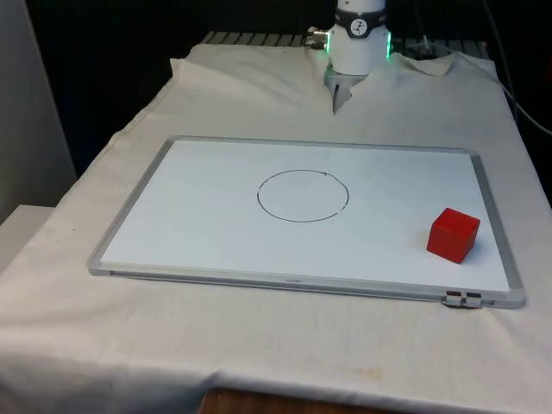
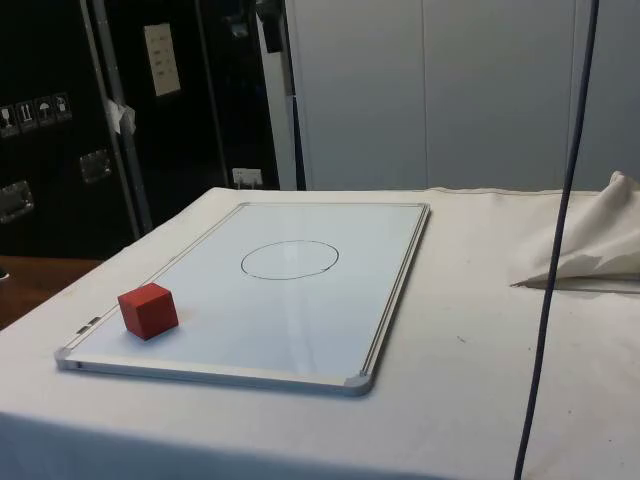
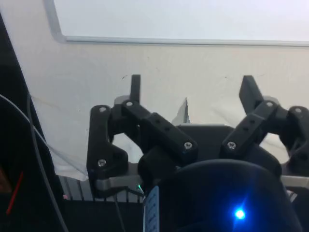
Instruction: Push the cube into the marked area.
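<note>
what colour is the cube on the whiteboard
Red; the cube shows best in the front view.

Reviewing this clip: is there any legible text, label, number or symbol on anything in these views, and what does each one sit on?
No wording can be read.
Paper notice on the dark cabinet: print too small to read.
Pictogram stickers on the same cabinet, side view's left: handling-symbol icons, too blurred to make out.
Whiteboard: no text, just a drawn circle.
Red cube: unmarked faces.
</note>
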Robot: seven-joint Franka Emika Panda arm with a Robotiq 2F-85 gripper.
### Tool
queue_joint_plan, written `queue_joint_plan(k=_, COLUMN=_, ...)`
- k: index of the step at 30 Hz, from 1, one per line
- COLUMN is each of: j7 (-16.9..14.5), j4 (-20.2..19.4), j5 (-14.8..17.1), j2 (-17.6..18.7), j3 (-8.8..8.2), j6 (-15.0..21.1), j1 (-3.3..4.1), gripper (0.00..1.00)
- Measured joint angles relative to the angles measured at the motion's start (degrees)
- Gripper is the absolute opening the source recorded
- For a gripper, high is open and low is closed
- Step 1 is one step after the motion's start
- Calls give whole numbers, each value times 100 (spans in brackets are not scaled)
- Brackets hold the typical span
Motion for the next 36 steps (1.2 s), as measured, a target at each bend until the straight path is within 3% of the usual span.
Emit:
queue_joint_plan(k=3, j7=0, j4=0, j5=0, j2=0, j3=0, j6=0, j1=0, gripper=79)
queue_joint_plan(k=4, j7=0, j4=0, j5=0, j2=0, j3=0, j6=0, j1=0, gripper=79)
queue_joint_plan(k=12, j7=0, j4=0, j5=0, j2=0, j3=0, j6=0, j1=0, gripper=35)
queue_joint_plan(k=14, j7=0, j4=0, j5=0, j2=0, j3=0, j6=0, j1=0, gripper=30)
queue_joint_plan(k=16, j7=0, j4=0, j5=0, j2=0, j3=0, j6=0, j1=0, gripper=13)
queue_joint_plan(k=19, j7=0, j4=6, j5=0, j2=0, j3=6, j6=11, j1=0, gripper=0)
queue_joint_plan(k=29, j7=80, j4=74, j5=11, j2=6, j3=138, j6=212, j1=0, gripper=0)
queue_joint_plan(k=36, j7=241, j4=206, j5=29, j2=183, j3=361, j6=584, j1=0, gripper=0)
